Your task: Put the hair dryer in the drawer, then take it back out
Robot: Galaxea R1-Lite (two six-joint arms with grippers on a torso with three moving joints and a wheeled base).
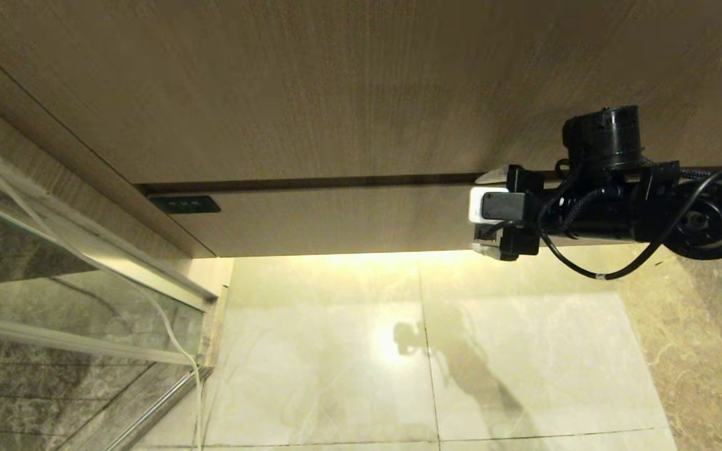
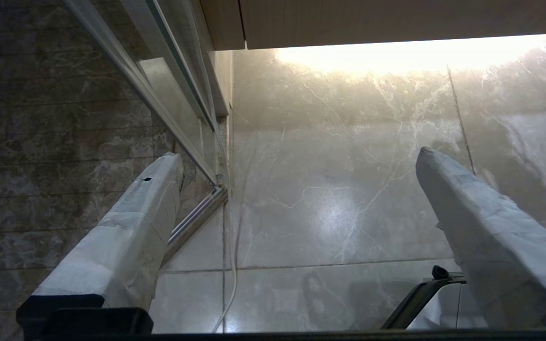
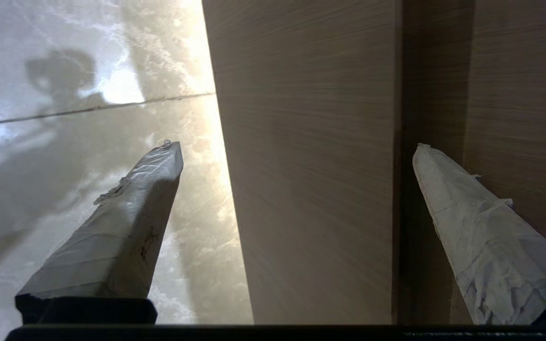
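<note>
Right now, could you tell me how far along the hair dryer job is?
Nothing looks done: the drawer is shut and no hair dryer is in view. In hand: the right gripper, fingers spread, straddles the drawer front at its right end. Left: opening it, storing the dryer, retrieving it. The left gripper hangs open over the floor.

The left hand (image 2: 296,163) hangs over the glossy marble floor (image 2: 339,203) with its two pale wrapped fingers (image 2: 131,227) spread wide apart and nothing between them. Beside one finger runs a glass panel in a metal frame (image 2: 173,94), with a thin white cord (image 2: 232,265) trailing down along its foot. Beyond, a wood-grain front (image 2: 396,21) stands above a bright strip of light on the floor.
</note>
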